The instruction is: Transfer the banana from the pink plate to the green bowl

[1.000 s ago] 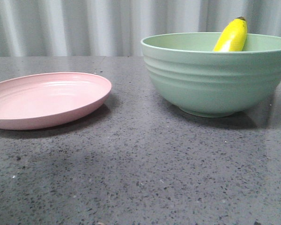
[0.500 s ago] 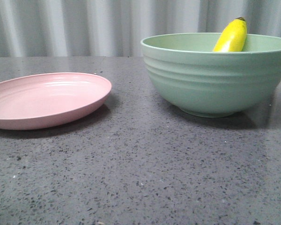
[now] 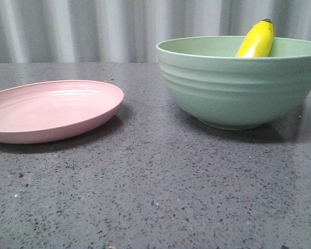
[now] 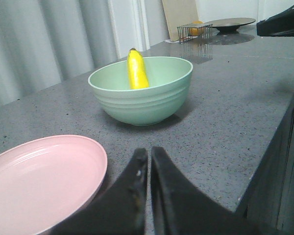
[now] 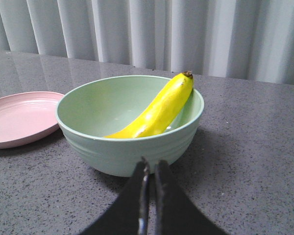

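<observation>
A dark grey speckled stone table [image 3: 160, 187] carries two dishes: a pink plate [image 3: 46, 109] at nine o'clock and a ridged green bowl [image 3: 238, 88] at two o'clock, set apart.

From where I stand, the dark speckled table [image 3: 160, 192] lies open between the pink plate [image 3: 52, 110] and the green bowl [image 3: 241, 83], which sit apart with a bare lane between them. The near side of the table is bare too. The bowl's tall wall blocks any low sideways approach; the banana [image 3: 257, 39] leans across its inside, tip poking above the far rim, narrowing the opening from above.
</observation>
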`<state>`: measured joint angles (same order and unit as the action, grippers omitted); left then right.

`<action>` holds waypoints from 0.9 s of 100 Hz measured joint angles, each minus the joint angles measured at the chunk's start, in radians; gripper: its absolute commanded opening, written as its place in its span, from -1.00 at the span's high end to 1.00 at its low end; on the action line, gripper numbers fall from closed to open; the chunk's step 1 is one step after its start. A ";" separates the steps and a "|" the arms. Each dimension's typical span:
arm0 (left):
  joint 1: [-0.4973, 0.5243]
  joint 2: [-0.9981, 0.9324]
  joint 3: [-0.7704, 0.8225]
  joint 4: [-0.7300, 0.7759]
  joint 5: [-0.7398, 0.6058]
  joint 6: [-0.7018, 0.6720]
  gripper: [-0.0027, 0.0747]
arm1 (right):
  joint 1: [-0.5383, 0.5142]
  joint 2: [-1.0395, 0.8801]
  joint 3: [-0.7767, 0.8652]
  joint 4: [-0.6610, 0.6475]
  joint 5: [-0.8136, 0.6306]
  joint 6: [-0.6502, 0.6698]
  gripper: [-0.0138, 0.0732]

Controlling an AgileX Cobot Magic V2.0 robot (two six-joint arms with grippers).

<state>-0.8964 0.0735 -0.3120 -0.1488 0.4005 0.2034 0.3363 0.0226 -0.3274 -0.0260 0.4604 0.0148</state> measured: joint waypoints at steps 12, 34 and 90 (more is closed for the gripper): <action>0.000 0.000 0.000 0.000 0.000 0.000 0.98 | 0.000 0.000 0.000 -0.002 0.000 0.000 0.84; 0.000 0.000 0.002 0.000 0.000 0.000 0.98 | 0.000 0.000 0.000 -0.002 0.000 0.000 0.84; 0.352 0.000 0.197 0.149 -0.321 -0.212 0.98 | 0.000 0.000 0.000 -0.002 0.000 0.000 0.84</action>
<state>-0.5447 0.0735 -0.1147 0.0000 0.0795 -0.0083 0.3363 0.0226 -0.3274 -0.0277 0.4604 0.0148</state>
